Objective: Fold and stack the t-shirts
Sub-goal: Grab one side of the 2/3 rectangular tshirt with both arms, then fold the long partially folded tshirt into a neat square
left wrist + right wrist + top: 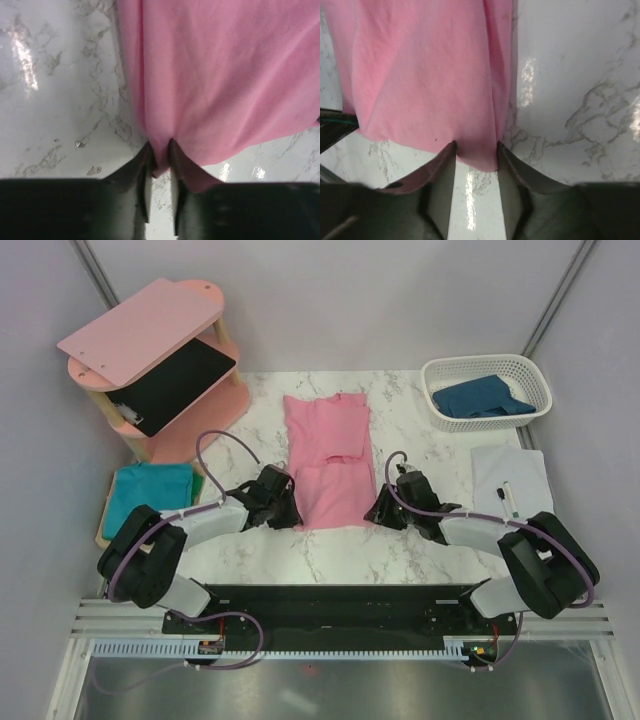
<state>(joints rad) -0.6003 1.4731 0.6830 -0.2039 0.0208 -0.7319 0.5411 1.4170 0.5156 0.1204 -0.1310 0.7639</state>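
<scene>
1. Your light pink soft cotton t-shirt (328,455) lies flat mid-table on the white marble table (330,550), with its hem toward the near edge.
2. Your left gripper (160,145) pinches one hem corner, jaws nearly closed. Your right gripper (476,146) straddles the other corner, jaws half open.
3. This looks like the grasp for a fold. You likely need to close the right pinch, then lift both corners evenly.

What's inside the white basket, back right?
A crumpled dark blue t-shirt lies in the white basket. Whatever lies beneath it is covered, so I can't tell if anything else is in there.

White marble-pattern table (420,440) inside plain grey walls (350,300).
Pink shelf unit (140,330) stands far left; light glares on the glossy tabletop.
</scene>
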